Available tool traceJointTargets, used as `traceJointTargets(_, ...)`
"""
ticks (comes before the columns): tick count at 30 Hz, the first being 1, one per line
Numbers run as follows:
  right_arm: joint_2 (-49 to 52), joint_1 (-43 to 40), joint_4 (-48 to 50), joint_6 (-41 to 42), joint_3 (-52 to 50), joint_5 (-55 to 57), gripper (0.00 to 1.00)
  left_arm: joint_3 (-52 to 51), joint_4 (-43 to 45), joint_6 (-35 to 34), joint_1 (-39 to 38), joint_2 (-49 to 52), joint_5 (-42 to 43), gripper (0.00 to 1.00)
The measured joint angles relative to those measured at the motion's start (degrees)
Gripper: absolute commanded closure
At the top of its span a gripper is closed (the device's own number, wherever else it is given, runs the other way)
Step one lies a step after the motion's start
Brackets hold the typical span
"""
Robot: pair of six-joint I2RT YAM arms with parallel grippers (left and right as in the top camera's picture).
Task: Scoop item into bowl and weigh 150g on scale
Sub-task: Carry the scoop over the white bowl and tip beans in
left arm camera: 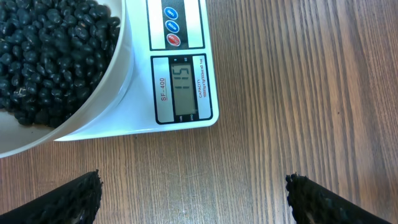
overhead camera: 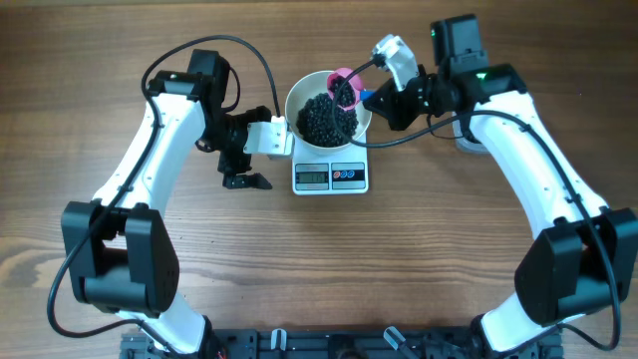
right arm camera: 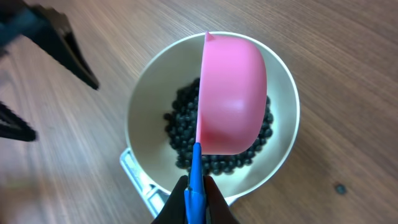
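Looking down from overhead, I see the bowl (overhead camera: 296,100) sitting on the scale (overhead camera: 331,178) at the middle of the desk (overhead camera: 329,279), with the item (overhead camera: 324,122) heaped dark inside it. My right tool (overhead camera: 371,97) is pressed together on the blue handle (overhead camera: 362,96) of the pink scoop (overhead camera: 345,88), which hangs tipped over the bowl's far rim. My left tool (overhead camera: 244,175) is spread wide and holds nothing, just beside the scale's left edge.

From the left wrist, the display (left arm camera: 185,87) lies sideways and seems to read 115, which I judge short of the target. The bowl overhangs the scale's platform. My spread fingertips (left arm camera: 74,196) frame bare wood, touching neither scale nor bowl.

From the right wrist, the scoop lies on its side above the bowl with its back toward the camera, so I cannot tell whether any of the item is inside it. The handle runs down into my pinching grip.

To pour well, I should roll the wrist slowly so the item trickles off the lip instead of slumping out together. I should hold the scoop over the bowl's centre and off its rim so no extra weight lands on the platform, then pause for the reading to settle. My left tool must not touch the scale. Overshooting would mean fishing some back out.
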Motion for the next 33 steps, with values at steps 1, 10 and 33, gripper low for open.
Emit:
traceJointTargets(1, 0.0, 0.61, 0.15, -0.5, 0.0, 1.27, 0.96, 0.0, 0.0, 0.0, 0.0, 0.0, 0.0, 0.0)
traceJointTargets(10, -0.17, 6.99, 2.01, -7.8, 0.0, 14.73, 0.96, 0.0, 0.0, 0.0, 0.0, 0.0, 0.0, 0.0)
traceJointTargets(33, -10.88, 16.55, 2.47, -13.27, 0.0, 37.05, 0.96, 0.0, 0.0, 0.0, 0.0, 0.0, 0.0, 0.0)
